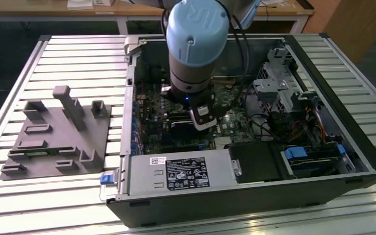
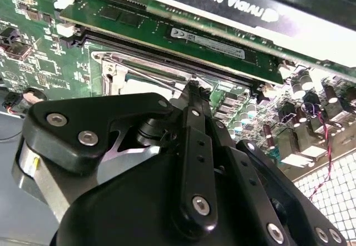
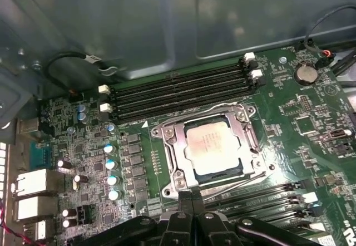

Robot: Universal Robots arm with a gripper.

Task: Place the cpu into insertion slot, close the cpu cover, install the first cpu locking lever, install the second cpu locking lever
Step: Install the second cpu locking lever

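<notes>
I see my tool (image 3: 192, 201) low inside the case (image 1: 253, 196), right at the edge of the slot (image 3: 167, 162).

Its two fingers (image 3: 185, 204) are pressed tight together with nothing between them, and their tips sit just beside the cover's (image 3: 245, 124) shiny frame. The cpu (image 3: 213, 147) lies flat in the slot with the cover down around it, so its silver face shows through the window. Long black memory slots (image 3: 178, 90) run along both sides. The case rests on my table (image 1: 70, 58).
</notes>
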